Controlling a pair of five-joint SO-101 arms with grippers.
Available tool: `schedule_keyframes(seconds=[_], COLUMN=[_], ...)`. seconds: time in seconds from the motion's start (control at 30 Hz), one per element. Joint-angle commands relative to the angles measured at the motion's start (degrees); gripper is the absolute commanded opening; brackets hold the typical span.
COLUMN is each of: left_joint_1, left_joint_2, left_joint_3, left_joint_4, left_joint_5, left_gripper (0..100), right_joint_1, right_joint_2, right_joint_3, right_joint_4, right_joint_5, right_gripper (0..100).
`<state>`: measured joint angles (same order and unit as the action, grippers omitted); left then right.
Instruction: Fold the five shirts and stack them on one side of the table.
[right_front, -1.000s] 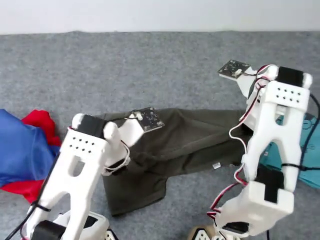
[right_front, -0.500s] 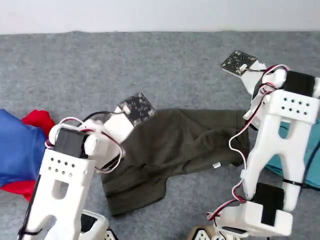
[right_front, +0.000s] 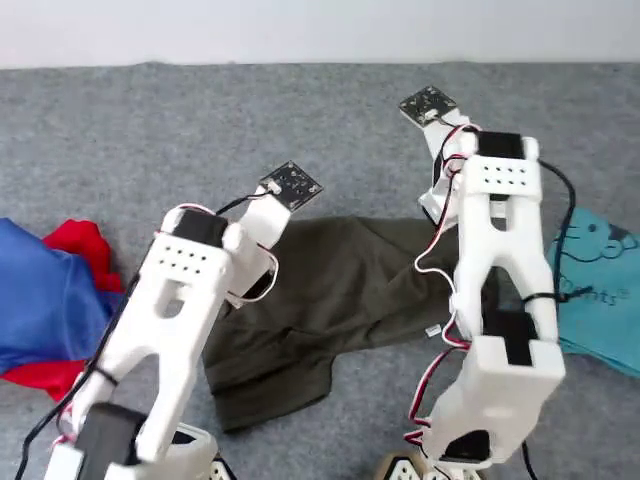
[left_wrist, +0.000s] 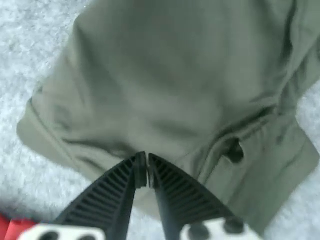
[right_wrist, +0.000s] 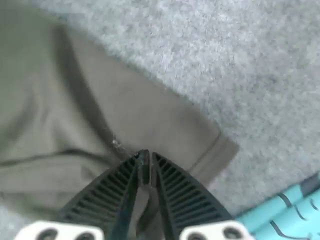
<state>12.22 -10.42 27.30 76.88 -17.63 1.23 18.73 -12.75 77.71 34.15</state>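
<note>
**On the grey table, both grippers closed over the olive shirt**

Mid-table lies the olive shirt (right_front: 340, 290), spread out but rumpled, creases running across its body and one sleeve (right_front: 270, 390) flopping toward the near edge. It sits flat on the table (right_front: 300, 120), between the two arms.

Over to the left gripper (left_wrist: 143, 170): its jaws are pressed together, tips meeting just above the olive shirt (left_wrist: 165, 75) near a folded edge. Whether any cloth is caught between them, I can't tell. The left arm (right_front: 180, 300) hangs over the shirt's left end.

Now the right gripper (right_wrist: 145, 162): jaws closed to a thin slit, tips over the olive shirt (right_wrist: 100, 125), close to a cuff (right_wrist: 210, 150) that lies against bare table (right_wrist: 225, 60). Again, no telling if it has fabric. The right arm (right_front: 500, 230) stands over the shirt's right end.

Out wide, a blue shirt (right_front: 35, 290) is heaped on a red shirt (right_front: 80, 245) at the left edge, apart from the olive one. On the right, a teal shirt (right_front: 595, 290) lies just beside the right arm, a corner of it (right_wrist: 285, 210) near the cuff.
</note>
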Motion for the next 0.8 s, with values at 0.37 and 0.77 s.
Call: schedule_keyframes(seconds=[0.37, 0.77], left_joint_1=[-10.5, -13.4], left_joint_2=[23.8, 38.2], left_joint_3=[-8.7, -21.1], left_joint_4=[-8.5, -0.2], left_joint_5=[-4.0, -3.9], left_gripper=[1, 1], right_joint_1=[0.8, 2.4], right_joint_2=[12.3, 10.6], right_joint_3=[-0.9, -6.2], right_joint_4=[-9.0, -14.6], right_joint_5=[-2.0, -2.2], right_gripper=[0.9, 0.9])
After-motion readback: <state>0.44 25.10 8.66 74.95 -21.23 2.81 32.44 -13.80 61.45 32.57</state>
